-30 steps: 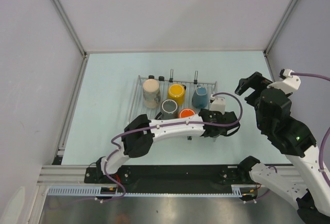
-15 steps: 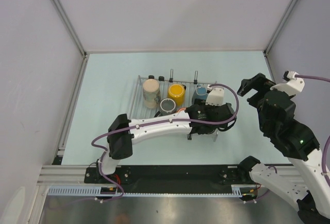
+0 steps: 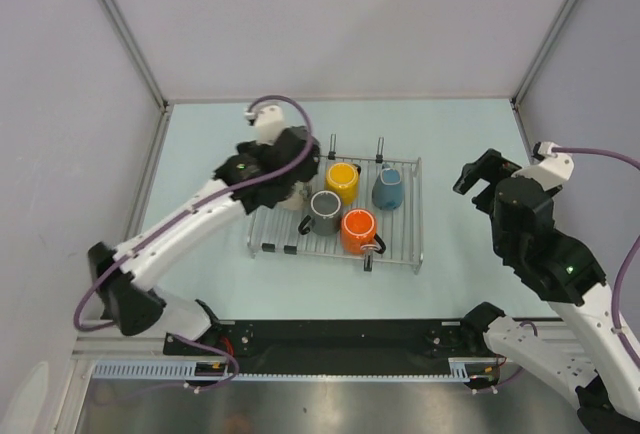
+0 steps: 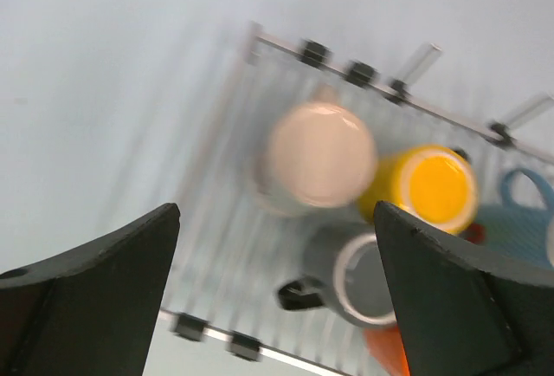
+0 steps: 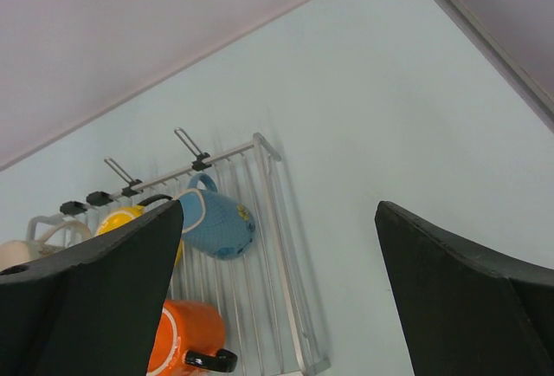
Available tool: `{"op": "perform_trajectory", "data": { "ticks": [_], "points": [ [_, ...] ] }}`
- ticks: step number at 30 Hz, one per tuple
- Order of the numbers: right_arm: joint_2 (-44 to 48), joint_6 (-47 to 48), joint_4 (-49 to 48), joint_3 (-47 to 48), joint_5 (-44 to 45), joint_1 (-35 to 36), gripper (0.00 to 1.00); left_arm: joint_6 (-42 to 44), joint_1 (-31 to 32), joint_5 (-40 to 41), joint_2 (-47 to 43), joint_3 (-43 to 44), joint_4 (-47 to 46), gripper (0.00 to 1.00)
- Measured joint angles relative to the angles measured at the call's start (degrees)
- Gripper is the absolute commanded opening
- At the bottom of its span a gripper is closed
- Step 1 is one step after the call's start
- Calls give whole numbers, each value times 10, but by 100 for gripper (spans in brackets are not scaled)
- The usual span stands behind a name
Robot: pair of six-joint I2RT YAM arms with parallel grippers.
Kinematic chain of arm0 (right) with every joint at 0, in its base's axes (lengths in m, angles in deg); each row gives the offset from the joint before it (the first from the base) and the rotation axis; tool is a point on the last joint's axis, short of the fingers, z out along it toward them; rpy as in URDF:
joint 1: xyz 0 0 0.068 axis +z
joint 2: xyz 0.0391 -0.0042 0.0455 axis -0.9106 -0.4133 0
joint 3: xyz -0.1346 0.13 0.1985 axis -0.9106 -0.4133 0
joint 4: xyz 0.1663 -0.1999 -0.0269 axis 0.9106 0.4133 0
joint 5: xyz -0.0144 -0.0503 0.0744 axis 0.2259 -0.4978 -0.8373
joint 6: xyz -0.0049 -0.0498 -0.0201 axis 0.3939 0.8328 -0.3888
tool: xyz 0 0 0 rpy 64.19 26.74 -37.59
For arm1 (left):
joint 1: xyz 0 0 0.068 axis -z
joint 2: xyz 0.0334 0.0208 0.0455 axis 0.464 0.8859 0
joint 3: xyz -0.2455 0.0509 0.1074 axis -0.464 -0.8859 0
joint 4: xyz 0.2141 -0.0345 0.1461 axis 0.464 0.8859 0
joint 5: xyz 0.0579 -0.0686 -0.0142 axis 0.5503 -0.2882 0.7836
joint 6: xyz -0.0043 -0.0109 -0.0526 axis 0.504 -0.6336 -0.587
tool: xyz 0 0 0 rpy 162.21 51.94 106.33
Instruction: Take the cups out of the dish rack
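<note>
left gripper (image 4: 277, 209) wide open right over the cream mug (image 4: 320, 155), holding nothing, right gripper (image 5: 279, 205) wide open and empty, off beside the dish rack (image 3: 398, 234)

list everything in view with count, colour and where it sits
table: 1, pale blue-green, under everything
rack: 1, silver wire, middle of the table
cream cup: 1, cream-beige, rack's far-left corner
yellow cup: 1, yellow, far row, right of the cream cup
blue cup: 1, light blue, far row, right end
grey cup: 1, dark grey, mid rack, in front of the yellow cup
orange cup: 1, orange, near edge, right of the grey cup
left end effector: 1, black, open and empty, above the cream cup
right end effector: 1, black, open and empty, raised to the right of the rack
</note>
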State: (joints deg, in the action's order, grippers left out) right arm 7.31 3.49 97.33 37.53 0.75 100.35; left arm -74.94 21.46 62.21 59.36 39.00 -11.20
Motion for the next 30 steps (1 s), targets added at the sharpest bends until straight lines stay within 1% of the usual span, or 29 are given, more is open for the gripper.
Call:
{"op": "perform_trajectory", "data": {
  "ticks": [3, 6, 9, 13, 17, 20, 27, 30],
  "points": [
    [-3, -3, -1, -23, -7, 0, 100, 26, -68, 12, -66, -31, 19, 99],
    [-8, -9, -5, -52, -14, 0, 100, 51, -119, 2, -89, -52, 26, 99],
    [-15, -16, -7, -75, -21, 0, 100, 68, -159, -12, -81, -88, 26, 100],
    [-24, -23, -12, -91, -30, 0, 100, 86, -200, -58, -55, -144, 19, 98],
    [-24, -24, -17, -97, -33, 0, 100, 101, -254, -106, -25, -165, 0, 98],
    [-23, -24, -21, -106, -33, 0, 100, 111, -268, -132, -16, -171, -20, 97],
    [-45, -26, -33, -128, -35, 0, 100, 127, -267, -185, -9, -197, -64, 97],
    [-57, -30, -42, -140, -39, 0, 100, 134, -267, -203, -9, -215, -78, 95]
  ]
}}
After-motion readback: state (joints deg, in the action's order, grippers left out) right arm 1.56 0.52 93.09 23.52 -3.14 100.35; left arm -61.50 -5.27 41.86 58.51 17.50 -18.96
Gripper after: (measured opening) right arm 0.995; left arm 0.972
